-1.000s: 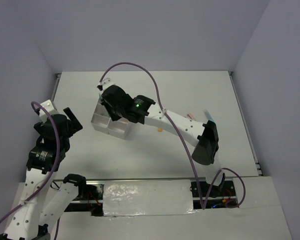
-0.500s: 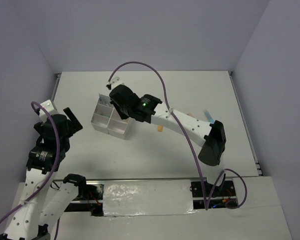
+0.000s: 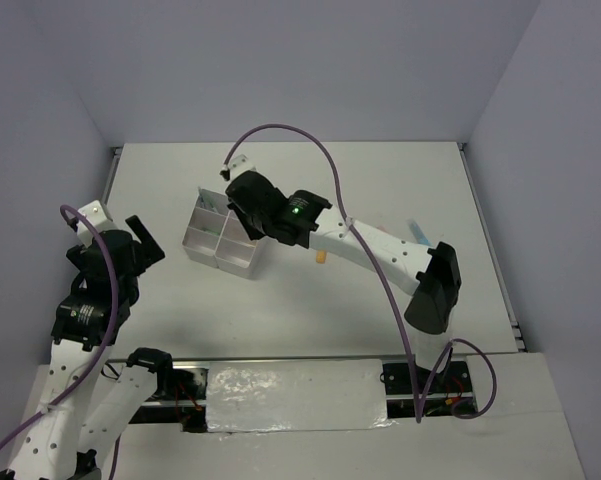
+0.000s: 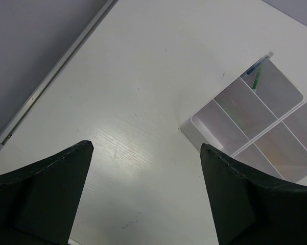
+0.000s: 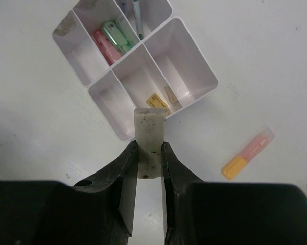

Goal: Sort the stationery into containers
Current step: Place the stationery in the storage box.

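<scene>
The translucent six-compartment box (image 3: 223, 243) sits left of the table's centre. My right gripper (image 5: 149, 148) is shut on a whitish, speckled eraser block (image 5: 150, 133) and holds it above the box's near corner (image 5: 123, 133). In the right wrist view one compartment holds a pink marker (image 5: 105, 45) and a green marker (image 5: 115, 33), another holds thin pens (image 5: 137, 13), and a small yellow piece (image 5: 156, 100) lies in a near compartment. An orange-yellow marker (image 5: 246, 153) lies on the table right of the box (image 3: 321, 258). My left gripper (image 4: 144, 147) is open and empty, left of the box (image 4: 255, 120).
A pale blue item (image 3: 419, 232) lies on the table by the right arm's elbow. Grey walls close the table at the back and sides. A rail (image 4: 51, 79) runs along the left edge.
My right gripper has shifted right over the box, uncovering its left compartments. The right elbow swung right. The left arm has not moved.
</scene>
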Controlling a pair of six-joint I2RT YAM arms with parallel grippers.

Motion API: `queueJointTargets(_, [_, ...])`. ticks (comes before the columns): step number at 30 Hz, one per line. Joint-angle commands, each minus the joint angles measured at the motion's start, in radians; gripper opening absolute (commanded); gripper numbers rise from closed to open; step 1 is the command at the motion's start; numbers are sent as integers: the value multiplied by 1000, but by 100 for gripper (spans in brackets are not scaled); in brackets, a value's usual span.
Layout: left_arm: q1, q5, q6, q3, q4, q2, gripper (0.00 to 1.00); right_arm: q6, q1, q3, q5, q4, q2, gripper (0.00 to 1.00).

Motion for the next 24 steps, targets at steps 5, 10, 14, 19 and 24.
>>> queueJointTargets(5, [5,-3,13,2,37,-8,99,-2,1,-26,9,44,-85,9])
queueJointTargets(10, [5,-2,11,4,37,-1,99,-2,3,-29,4,50,-85,9])
queueJointTargets(14, [5,-2,13,2,37,-3,99,-4,1,-31,1,52,-85,9])
queueJointTargets(19, [5,-2,13,2,37,-6,99,-5,1,-31,-4,53,-83,9])
queueJointTargets(24, [5,-2,13,2,39,-5,99,-5,-1,-35,-7,58,-88,9])
